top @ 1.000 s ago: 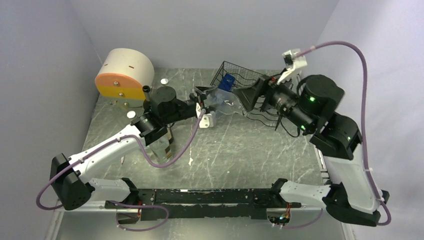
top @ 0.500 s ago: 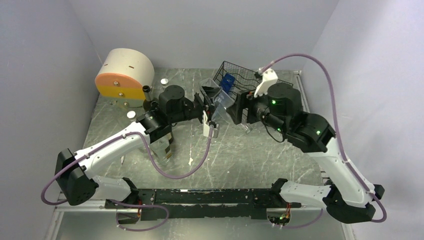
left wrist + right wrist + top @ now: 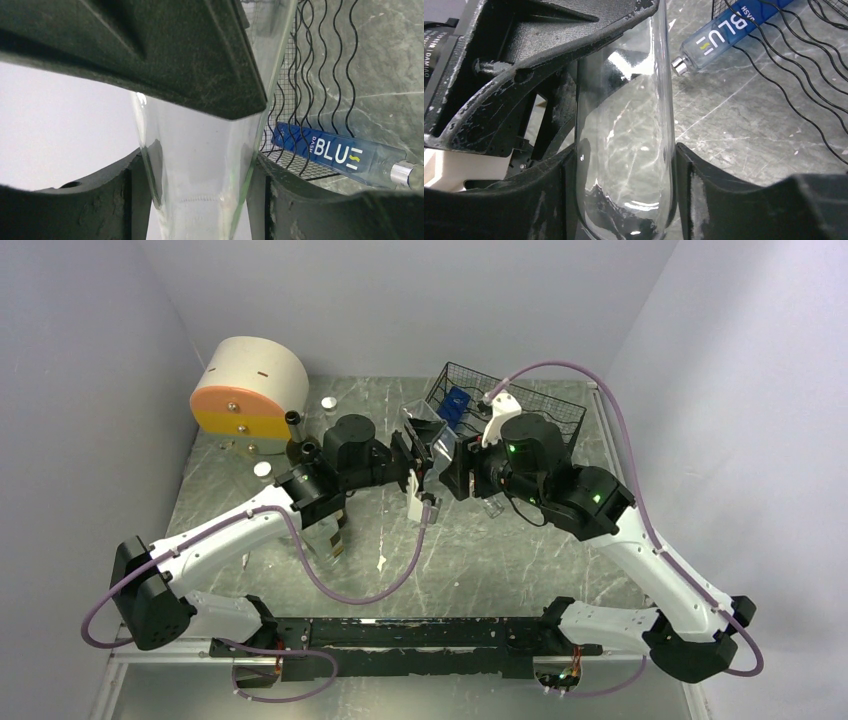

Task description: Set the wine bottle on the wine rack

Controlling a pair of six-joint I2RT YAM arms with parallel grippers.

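Observation:
A clear glass wine bottle (image 3: 441, 445) hangs above the table between both grippers, in front of the black wire wine rack (image 3: 545, 410). My left gripper (image 3: 422, 448) is shut on it, with glass filling the gap between its fingers in the left wrist view (image 3: 200, 200). My right gripper (image 3: 458, 468) is shut on its rounded end (image 3: 624, 150) from the other side. A blue bottle (image 3: 455, 403) lies in the rack against its mesh end. It also shows in the left wrist view (image 3: 340, 152) and the right wrist view (image 3: 724, 30).
A cream and orange drum-shaped object (image 3: 248, 390) stands at the back left. Clear bottles with white caps (image 3: 328, 402) stand near it. A clear glass object (image 3: 325, 535) sits under the left forearm. The rack's wavy wires (image 3: 799, 90) run to the right of the bottle.
The right arm swung left from beside the rack and closed on the clear bottle. The left gripper turned the bottle from lying sideways to more upright, and both grippers drew close together.

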